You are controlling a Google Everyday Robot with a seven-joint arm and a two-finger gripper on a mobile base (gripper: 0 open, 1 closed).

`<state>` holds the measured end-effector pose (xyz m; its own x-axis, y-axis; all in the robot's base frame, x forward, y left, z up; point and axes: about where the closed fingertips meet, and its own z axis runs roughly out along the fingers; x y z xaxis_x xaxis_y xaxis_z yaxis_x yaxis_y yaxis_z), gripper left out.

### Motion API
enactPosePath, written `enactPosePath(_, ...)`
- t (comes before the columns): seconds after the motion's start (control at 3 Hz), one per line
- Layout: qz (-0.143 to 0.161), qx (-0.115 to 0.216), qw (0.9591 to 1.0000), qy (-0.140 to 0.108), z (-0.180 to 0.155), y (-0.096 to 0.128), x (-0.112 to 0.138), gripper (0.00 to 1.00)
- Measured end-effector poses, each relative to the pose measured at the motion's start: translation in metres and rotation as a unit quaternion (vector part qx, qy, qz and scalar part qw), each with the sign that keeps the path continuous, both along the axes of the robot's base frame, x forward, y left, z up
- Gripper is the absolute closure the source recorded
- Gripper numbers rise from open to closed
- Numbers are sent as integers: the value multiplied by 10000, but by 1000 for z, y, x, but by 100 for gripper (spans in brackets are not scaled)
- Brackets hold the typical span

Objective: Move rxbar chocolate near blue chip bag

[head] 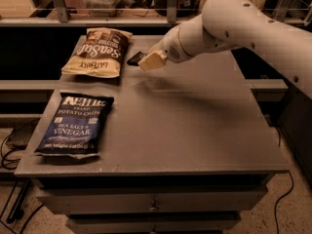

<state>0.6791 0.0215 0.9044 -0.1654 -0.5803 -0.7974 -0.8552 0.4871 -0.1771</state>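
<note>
Rxbar chocolate (135, 58), a small flat black-brown wrapped bar, sits at the tip of the tan parallel-jaw gripper (152, 61) at the grey table's (195, 121) far side.
The gripper is clamped on it. The bar looks light, thin and slick-wrapped, so pinching across its narrow width seems safest. The tan and brown chip bag (97, 52) lies just beside it; the large dark blue chip bag (74, 126) is well apart, at the near left.

The gripper (152, 60), at the far side of the desk (195, 130) just right of the tan chip bag (97, 52), hides the right part of the rxbar chocolate (134, 58). The arm (243, 18) is cut off at the right edge.
</note>
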Motion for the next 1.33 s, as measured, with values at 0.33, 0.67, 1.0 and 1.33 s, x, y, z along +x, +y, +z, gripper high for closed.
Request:
enactPosePath(0.33,75,241,9996,151,-4,-3,-43,100)
enactPosePath(0.67,317,715,9949,642,-31,-5,-100,82)
enactPosePath(1.0,545,914,9899,935,-50,-3,-127,51)
enactPosePath(1.33,618,980,9879,1035,-56,-2,-136,28)
